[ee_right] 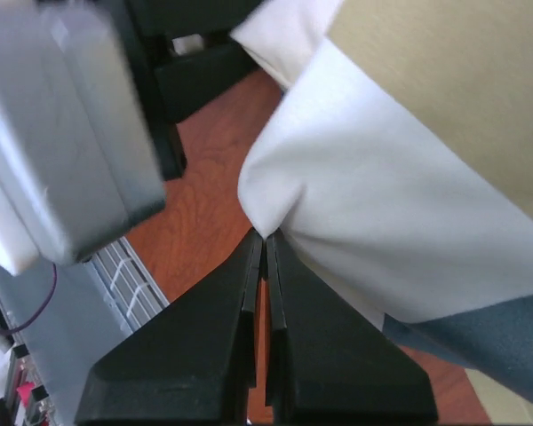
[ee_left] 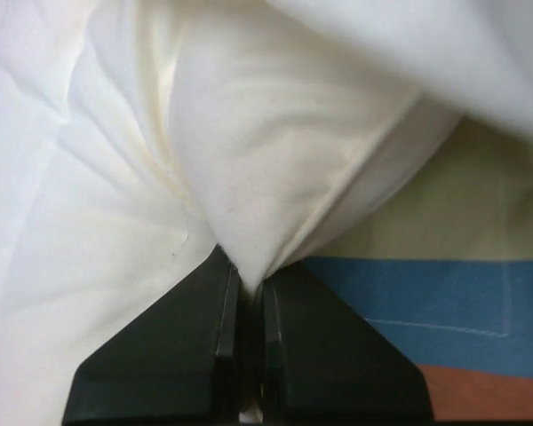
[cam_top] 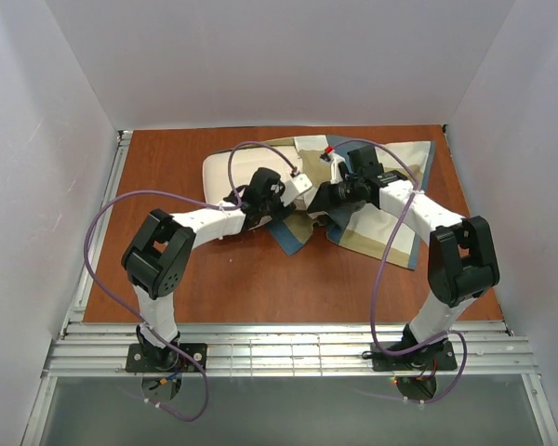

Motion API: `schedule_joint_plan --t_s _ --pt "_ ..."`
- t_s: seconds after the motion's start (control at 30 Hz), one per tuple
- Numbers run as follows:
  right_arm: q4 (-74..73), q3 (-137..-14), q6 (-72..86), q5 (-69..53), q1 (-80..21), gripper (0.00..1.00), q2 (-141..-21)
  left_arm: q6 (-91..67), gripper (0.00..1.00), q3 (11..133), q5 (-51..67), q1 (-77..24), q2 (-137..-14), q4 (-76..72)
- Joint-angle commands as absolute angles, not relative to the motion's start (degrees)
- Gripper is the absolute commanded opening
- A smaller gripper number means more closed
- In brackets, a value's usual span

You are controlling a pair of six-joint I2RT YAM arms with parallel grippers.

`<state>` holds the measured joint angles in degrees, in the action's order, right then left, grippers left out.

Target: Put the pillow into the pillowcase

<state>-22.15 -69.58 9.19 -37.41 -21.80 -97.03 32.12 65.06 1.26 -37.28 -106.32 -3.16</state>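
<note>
Left claw [ee_left: 251, 275]: jaws pressed almost together, with only a thin pinch of cream-white cloth between the tips. The cloth rises from the tips in a tight, creased peak.
Left claw's hold: the pinched peak appears to be a corner of the pillow [cam_top: 225, 172] (a seam runs down into the tips). Tan and blue cloth lies just beside and below it.
Right claw [ee_right: 265, 240]: jaws likewise nearly closed, nipping a folded white edge of the pillowcase [cam_top: 358, 232]. A tan block lies above the fold and a blue-grey block below it.
Claws together: in the top view they meet near the middle of the far half of the table [cam_top: 260, 279], close beside each other, where pillow and pillowcase overlap.
Pillow, place: on the far left-of-centre part of the table, lying flat, with its right end under the left claw.
Pillow, axis: the long side runs roughly left to right, and the right end points at the pillowcase.
Pillowcase, place: on the far right part of the table, rumpled and partly spread, touching the pillow's right end.
Pillowcase, axis: it stretches from the far middle toward the near right, with one loose corner pointing back toward the arms.
</note>
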Motion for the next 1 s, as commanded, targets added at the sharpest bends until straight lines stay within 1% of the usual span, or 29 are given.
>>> schedule_joint_plan --t_s 0.0,0.03,0.13,0.17,0.2,0.23,0.3,0.37,0.4,0.43,0.47,0.53,0.57,0.63,0.67,0.7,0.77,0.8,0.83,0.87,0.97 --pt "-18.5 -76.5 12.4 -40.4 -24.4 0.01 -94.8 9.9 0.00 74.1 11.2 -37.7 -106.3 5.9" --pt "-18.1 -77.2 12.2 -39.1 -24.4 0.01 -94.3 4.6 0.00 75.0 11.8 -37.7 -106.6 6.6" --pt "-20.6 -78.8 7.1 -30.9 -22.9 0.32 -92.4 -1.6 0.00 78.5 12.6 -37.6 -108.4 10.3" --pt "-20.7 -77.9 5.9 -29.5 -21.8 0.47 -89.9 -2.3 0.00 80.0 12.6 -37.6 -108.9 11.3" --pt "-20.8 -75.2 5.6 -27.8 -19.0 0.52 -88.3 -3.0 0.00 80.2 13.0 -37.4 -109.2 12.2" --pt "-20.7 -73.6 5.5 -27.6 -17.6 0.55 -86.7 -3.7 0.00 80.4 13.5 -37.4 -109.4 13.3" --pt "-21.4 -68.3 5.6 -29.0 -14.6 0.57 -81.5 -5.3 0.00 81.3 14.1 -37.3 -109.9 14.2" --pt "-21.4 -63.9 6.2 -30.2 -14.2 0.53 -75.8 -7.5 0.00 82.3 14.7 -37.3 -110.6 15.0" --pt "-21.0 -59.7 7.3 -31.7 -14.2 0.51 -74.0 -8.4 0.00 83.6 15.5 -37.3 -110.9 15.5" --pt "-19.5 -56.8 8.2 -32.3 -14.2 0.44 -70.9 -9.7 0.00 84.3 16.3 -37.2 -111.3 16.3" --pt "-17.8 -54.1 9.7 -32.3 -14.3 0.39 -69.7 -10.7 0.00 85.2 16.9 -37.0 -111.7 16.8" --pt "-12.0 -47.1 13.0 -34.0 -14.7 0.36 -68.8 -13.1 0.00 86.9 18.2 -36.9 -112.6 17.9" --pt "-10.5 -45.7 13.9 -34.9 -15.2 0.32 -69.9 -13.5 0.00 87.4 18.6 -36.9 -112.8 18.1" --pt "-5.4 -42.7 15.6 -35.9 -18.2 0.28 -71.8 -14.1 0.00 88.8 19.8 -36.9 -113.2 18.7" --pt "-3.2 -41.8 16.5 -35.7 -18.8 0.30 -73.5 -14.2 0.00 89.0 19.9 -36.8 -113.2 19.0" --pt "-1.9 -41.4 17.2 -33.1 -19.0 0.36 -74.4 -14.1 0.00 89.4 20.0 -36.8 -113.3 19.2" --pt "-0.9 -41.4 15.0 -27.7 -19.0 0.54 -76.7 -13.8 0.00 90.2 20.6 -36.4 -113.5 20.0" --pt "-0.5 -41.0 14.7 -22.3 -18.9 0.56 -76.9 -13.9 0.00 90.3 20.9 -36.2 -113.6 20.5" --pt "4.3 -40.2 14.8 -19.6 -18.7 0.58 -76.7 -14.9 0.00 90.4 21.4 -35.9 -113.5 20.6" --pt "5.9 -38.9 15.9 -16.6 -18.0 0.60 -76.8 -15.4 0.00 90.3 22.8 -35.2 -113.3 20.5" --pt "6.7 -39.4 18.0 -11.4 -17.1 0.61 -78.5 -15.3 0.00 90.0 23.6 -34.7 -112.5 20.4"
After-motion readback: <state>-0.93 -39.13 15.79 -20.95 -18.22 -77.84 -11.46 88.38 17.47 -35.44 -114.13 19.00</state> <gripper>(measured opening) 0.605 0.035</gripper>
